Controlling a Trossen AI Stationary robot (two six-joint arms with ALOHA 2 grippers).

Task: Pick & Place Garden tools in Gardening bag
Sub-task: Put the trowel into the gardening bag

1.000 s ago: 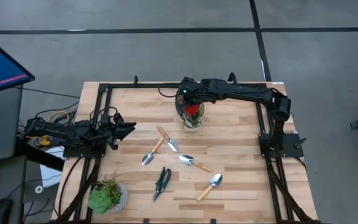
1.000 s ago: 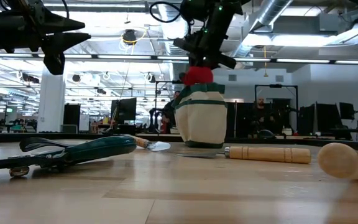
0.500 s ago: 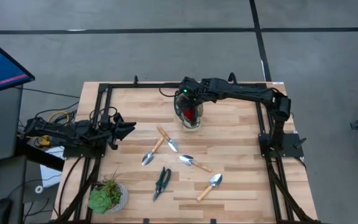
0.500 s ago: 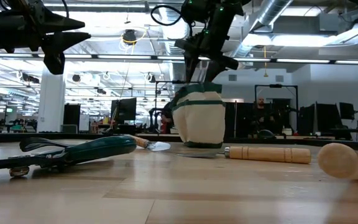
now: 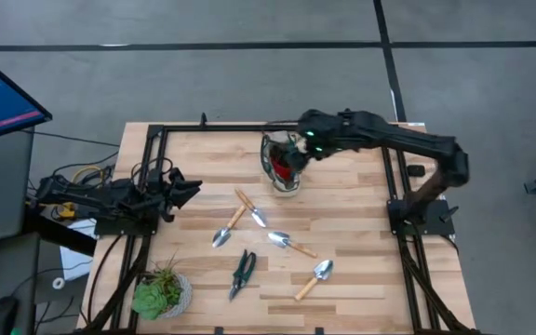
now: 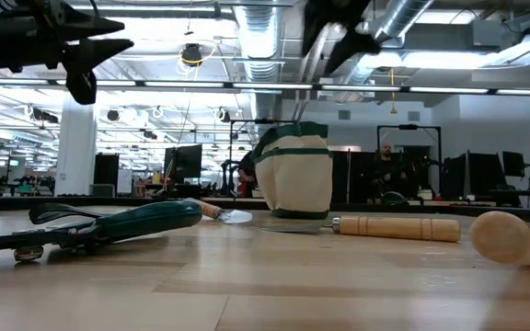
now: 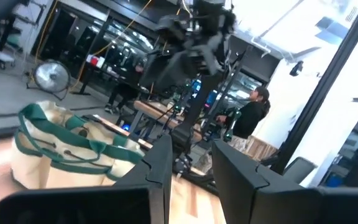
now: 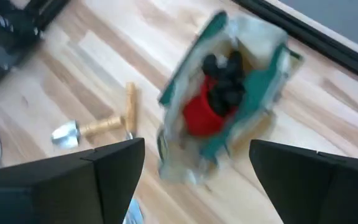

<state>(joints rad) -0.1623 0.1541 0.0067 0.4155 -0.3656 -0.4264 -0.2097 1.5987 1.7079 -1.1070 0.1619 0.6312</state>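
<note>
The gardening bag (image 5: pixel 283 179) stands upright on its base at the table's far middle, cream with green trim (image 6: pixel 293 175). A red-and-black item (image 8: pixel 213 102) lies inside its open mouth. My right gripper (image 5: pixel 296 149) hovers open just above the bag, toward its right side, touching nothing (image 8: pixel 197 155). Two crossed wooden-handled tools (image 5: pixel 242 216), another two (image 5: pixel 291 244) (image 5: pixel 314 277) and the dark-handled shears (image 5: pixel 242 273) lie flat on the table. My left gripper (image 5: pixel 194 189) waits at the left edge, fingers a little apart (image 7: pixel 191 168), with nothing between them.
A green potted plant (image 5: pixel 161 293) stands at the near left corner. A black frame (image 5: pixel 249 127) runs round the table's edges. In the low view, the shears (image 6: pixel 109 225) and a wooden handle (image 6: pixel 398 227) lie in front of the bag.
My right gripper has opened and let go of the red-and-black item, which has dropped from the bag's mouth down inside the bag. The gripper has then risen and drawn back toward the table's right edge. The bag has stayed upright.
</note>
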